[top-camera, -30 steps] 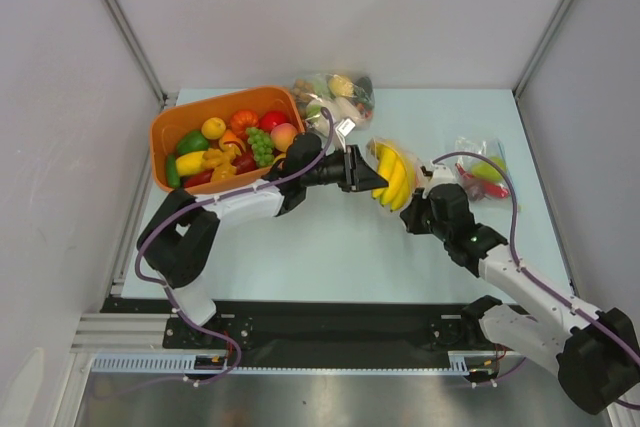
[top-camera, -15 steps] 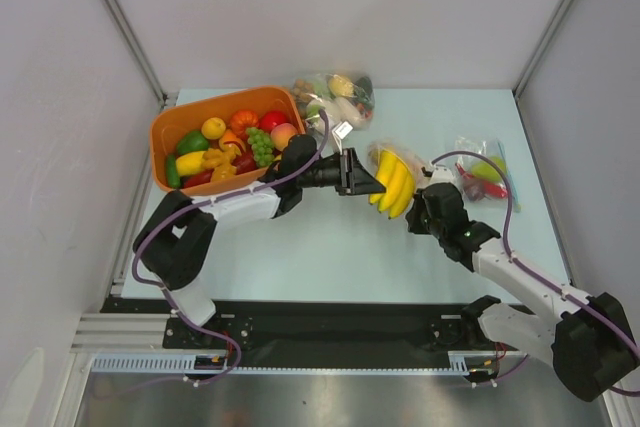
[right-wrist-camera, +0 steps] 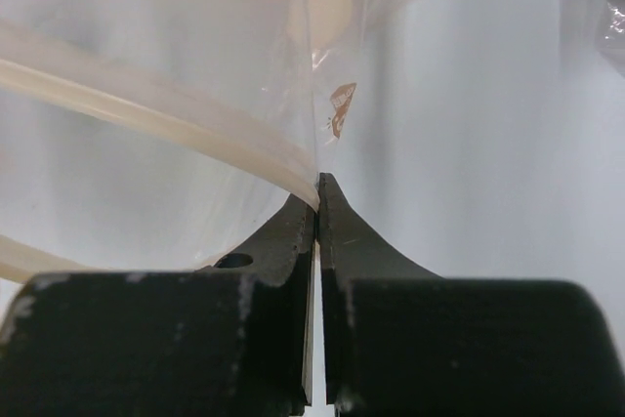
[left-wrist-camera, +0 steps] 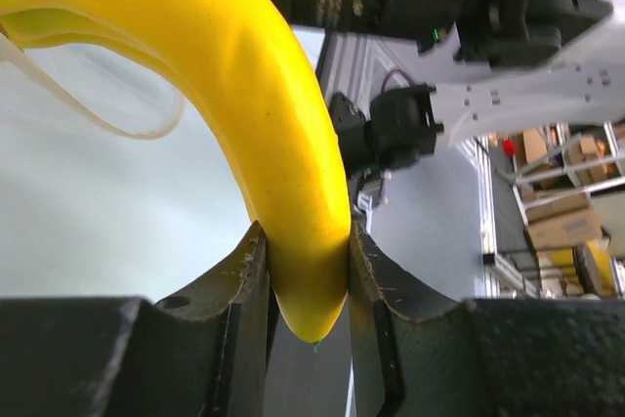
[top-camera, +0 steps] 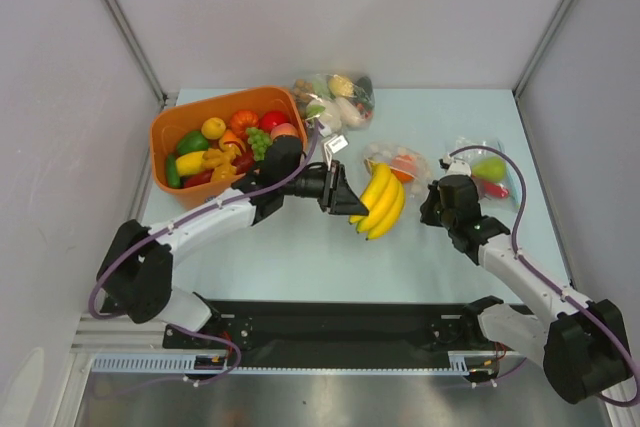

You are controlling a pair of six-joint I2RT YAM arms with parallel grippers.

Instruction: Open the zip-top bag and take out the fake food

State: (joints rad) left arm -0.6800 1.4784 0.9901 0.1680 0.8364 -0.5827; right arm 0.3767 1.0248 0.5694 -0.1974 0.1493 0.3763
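Note:
A bunch of yellow bananas [top-camera: 378,202], a piece of the fake food, hangs clear of the zip-top bag [top-camera: 398,163], just in front of it. My left gripper [top-camera: 345,199] is shut on the bunch's end; in the left wrist view the banana tip [left-wrist-camera: 293,192] is clamped between the two fingers of the left gripper [left-wrist-camera: 305,231]. The clear bag lies on the table with orange and red pieces inside. My right gripper [top-camera: 432,197] is shut on the bag's edge; the right wrist view shows the right gripper [right-wrist-camera: 317,183] pinching the pale zip strip [right-wrist-camera: 146,104].
An orange basket [top-camera: 163,137] full of toy fruit and vegetables stands at the back left. A second filled bag [top-camera: 335,97] lies at the back centre, a third [top-camera: 485,169] at the right beside my right arm. Grey walls close in both sides.
My left gripper has pulled the bananas out of the bag, toward the left and the near edge. The bag's edge is still held up by my right gripper, and my right wrist has shifted slightly right.

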